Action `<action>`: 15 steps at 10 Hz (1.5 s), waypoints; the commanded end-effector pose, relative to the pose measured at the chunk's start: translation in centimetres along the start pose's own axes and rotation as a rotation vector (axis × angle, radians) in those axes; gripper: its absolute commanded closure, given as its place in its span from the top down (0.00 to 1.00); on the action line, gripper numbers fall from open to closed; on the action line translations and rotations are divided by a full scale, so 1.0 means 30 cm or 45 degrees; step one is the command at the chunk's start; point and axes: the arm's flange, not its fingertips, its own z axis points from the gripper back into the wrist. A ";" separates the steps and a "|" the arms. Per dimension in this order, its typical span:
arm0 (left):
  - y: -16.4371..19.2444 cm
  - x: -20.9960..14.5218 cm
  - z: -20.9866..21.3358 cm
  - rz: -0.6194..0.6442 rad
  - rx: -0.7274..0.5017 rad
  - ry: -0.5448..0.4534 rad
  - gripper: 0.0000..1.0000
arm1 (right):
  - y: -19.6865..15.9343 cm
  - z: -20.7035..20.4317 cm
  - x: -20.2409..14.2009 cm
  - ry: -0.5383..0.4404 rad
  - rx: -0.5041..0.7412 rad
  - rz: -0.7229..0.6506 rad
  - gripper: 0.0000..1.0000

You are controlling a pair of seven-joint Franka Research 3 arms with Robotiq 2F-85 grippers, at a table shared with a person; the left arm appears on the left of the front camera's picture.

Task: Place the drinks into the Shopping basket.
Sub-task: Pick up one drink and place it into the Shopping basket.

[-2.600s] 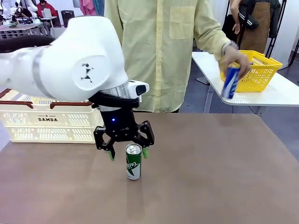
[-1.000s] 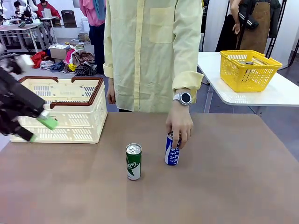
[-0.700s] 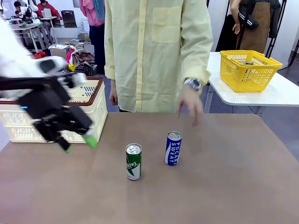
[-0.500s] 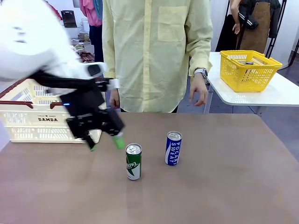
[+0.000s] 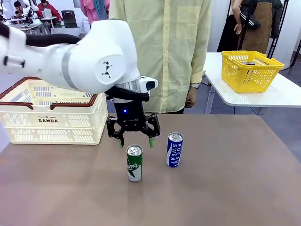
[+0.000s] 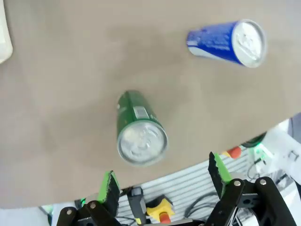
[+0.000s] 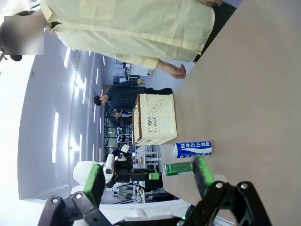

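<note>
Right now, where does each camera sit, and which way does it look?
Front view: fixed on the robot's side, looking across the table at the person; left arm shows.
Left wrist view: on that arm's wrist, looking down past the open left fingers at the green can.
Right wrist view: on the other wrist, rolled sideways, looking along the table; open right fingers at the bottom.
All share the green can and blue can.

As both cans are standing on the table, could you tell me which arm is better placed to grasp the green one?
Left. The open left gripper hangs just above the green can, roughly centred over its top, while the right gripper views it from far off.
</note>
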 end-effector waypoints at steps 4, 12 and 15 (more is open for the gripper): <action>0.011 0.035 -0.027 0.011 -0.004 0.014 1.00 | 0.009 -0.004 0.011 -0.013 0.026 0.023 1.00; 0.065 0.126 -0.215 0.114 0.129 0.061 1.00 | 0.009 -0.004 0.011 -0.013 0.026 0.023 1.00; 0.049 0.106 -0.258 0.036 0.089 0.145 1.00 | 0.009 -0.004 0.011 -0.013 0.026 0.023 1.00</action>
